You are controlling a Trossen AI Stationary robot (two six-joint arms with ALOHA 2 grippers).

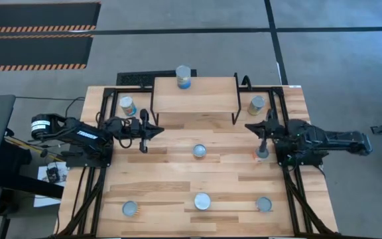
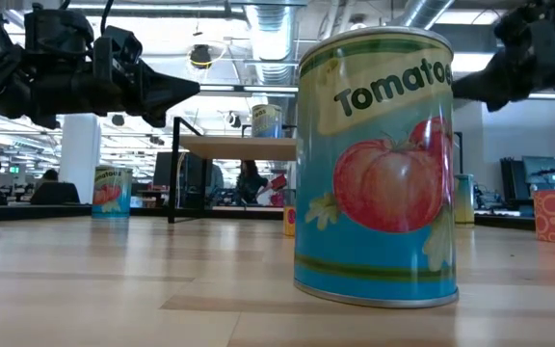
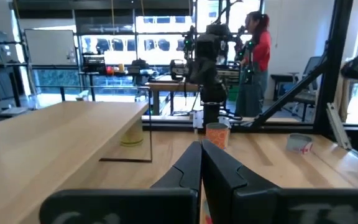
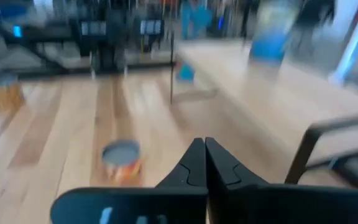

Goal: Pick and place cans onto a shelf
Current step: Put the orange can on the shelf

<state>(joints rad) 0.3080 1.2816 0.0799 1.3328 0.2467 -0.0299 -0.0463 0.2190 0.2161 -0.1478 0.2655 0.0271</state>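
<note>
The shelf (image 1: 194,98) stands at the table's far middle with a blue-labelled can (image 1: 184,76) upright on its top. Two more cans stand on the table beside it, one to its left (image 1: 127,105) and one to its right (image 1: 256,104). Another can (image 1: 199,151) stands mid-table, and three (image 1: 130,209) (image 1: 202,201) (image 1: 264,204) stand along the near edge. An orange-labelled can (image 1: 260,154) stands partly under my right arm. My left gripper (image 1: 159,131) hangs shut above the table, left of the shelf's front. My right gripper (image 1: 249,126) hangs shut by the shelf's right front corner.
The shelf's black legs (image 1: 236,109) stand close to both grippers. In the low view a tomato can (image 2: 379,164) fills the foreground. A black frame (image 1: 101,99) borders the table's left, right and far sides. A person (image 3: 257,56) stands in the room beyond.
</note>
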